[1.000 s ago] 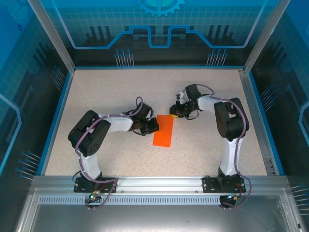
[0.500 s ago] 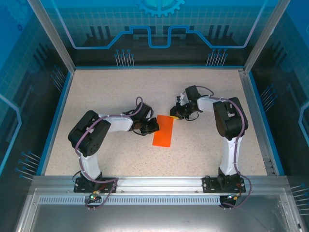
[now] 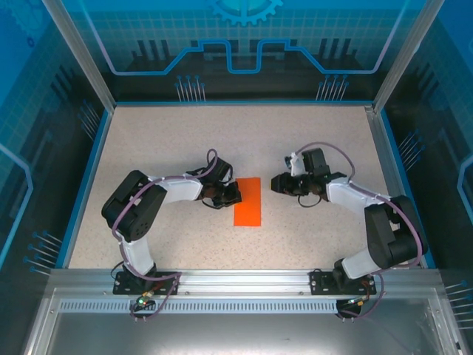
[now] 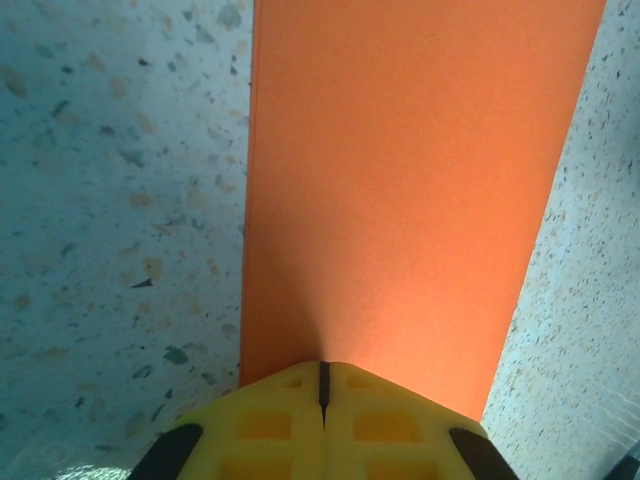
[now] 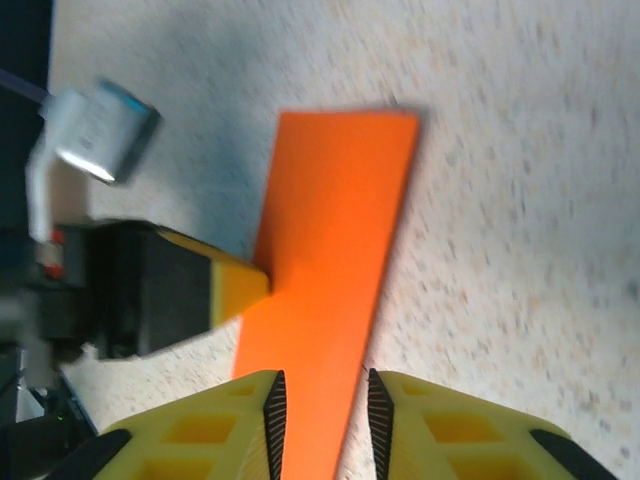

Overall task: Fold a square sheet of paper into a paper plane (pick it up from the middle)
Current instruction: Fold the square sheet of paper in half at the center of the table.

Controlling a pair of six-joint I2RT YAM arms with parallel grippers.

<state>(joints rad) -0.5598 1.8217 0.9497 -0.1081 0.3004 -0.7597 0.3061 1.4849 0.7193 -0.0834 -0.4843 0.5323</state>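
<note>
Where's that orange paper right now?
In the top view the orange paper lies flat mid-table between the arms, the left fingers at its left edge, the right fingers just beyond its right.

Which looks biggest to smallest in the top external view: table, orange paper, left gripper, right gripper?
1. table
2. orange paper, a folded strip lying flat
3. left gripper and right gripper: these look about alike, so they are not ranked against each other.

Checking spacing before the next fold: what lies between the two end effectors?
The orange sheet of paper, in the top external view: the left end effector shut at its left edge, the right end effector open by its right edge.
</note>
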